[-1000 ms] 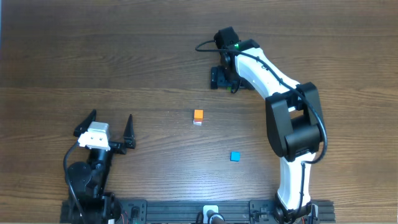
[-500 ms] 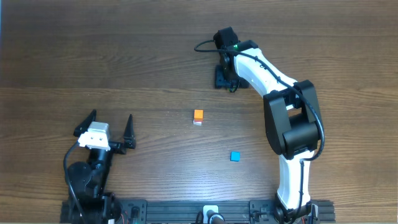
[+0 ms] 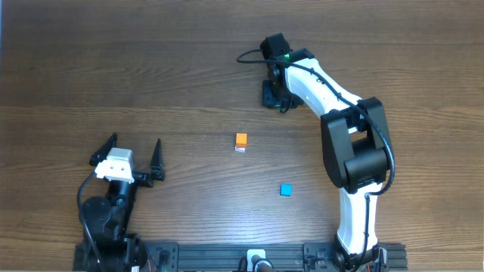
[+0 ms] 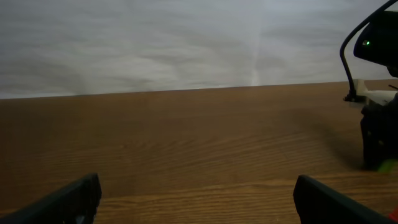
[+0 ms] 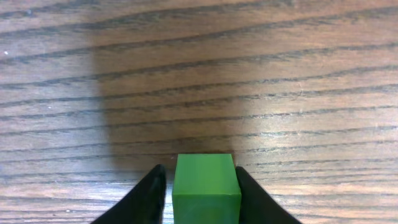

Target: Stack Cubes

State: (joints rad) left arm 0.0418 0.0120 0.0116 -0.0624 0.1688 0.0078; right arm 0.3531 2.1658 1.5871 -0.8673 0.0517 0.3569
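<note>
A green cube (image 5: 205, 186) rests on the wooden table, and my right gripper (image 5: 199, 173) is closing on it with a finger at each side. In the top view the right gripper (image 3: 274, 94) is low over the far middle of the table. An orange cube (image 3: 241, 139) sits on top of a white cube (image 3: 240, 149) near the table's centre. A blue cube (image 3: 286, 190) lies alone, nearer the arms' bases and slightly right. My left gripper (image 3: 128, 155) stands open at the near left with nothing between its fingers (image 4: 68, 202).
The table (image 3: 151, 68) is bare dark wood around the cubes. The right arm (image 3: 333, 91) arcs over the right half. From the left wrist camera, the right arm's wrist (image 4: 378, 124) shows far off, before a pale wall.
The right gripper's fingers have drawn closer together around the green cube and are still closing. The left arm and the other cubes have not moved.
</note>
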